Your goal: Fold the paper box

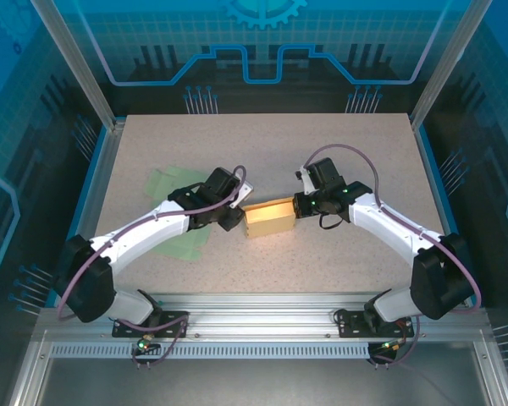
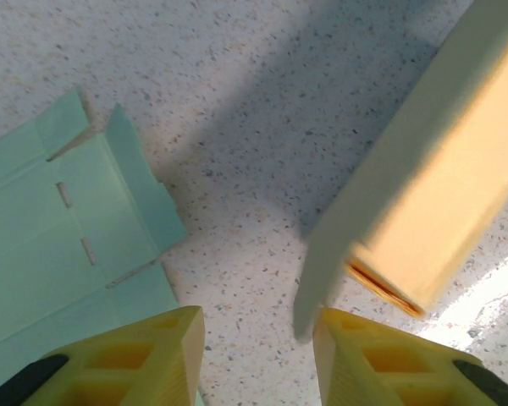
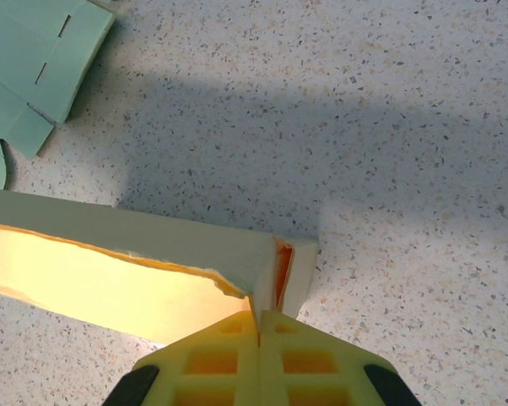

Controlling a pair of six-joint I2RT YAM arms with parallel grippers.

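While your right gripper (image 3: 260,324) pinches one end wall of the paper box (image 1: 268,219) at mid-table (image 1: 339,152), your left gripper (image 2: 256,328) stands spread beside it. Judged light, thin, crushable; grip folded edges.

The paper box (image 1: 269,218) is pale cream-yellow with orange along an inner edge; the flat card sheets (image 2: 59,245) are mint green. The tabletop (image 1: 322,144) is beige, finely speckled with dark flecks.

A speckled beige worktop (image 1: 322,152) is seen; a paper box (image 1: 269,218), yellow, is rested near its centre; flat green box blanks (image 1: 165,188) are laid at nine o'clock from it.
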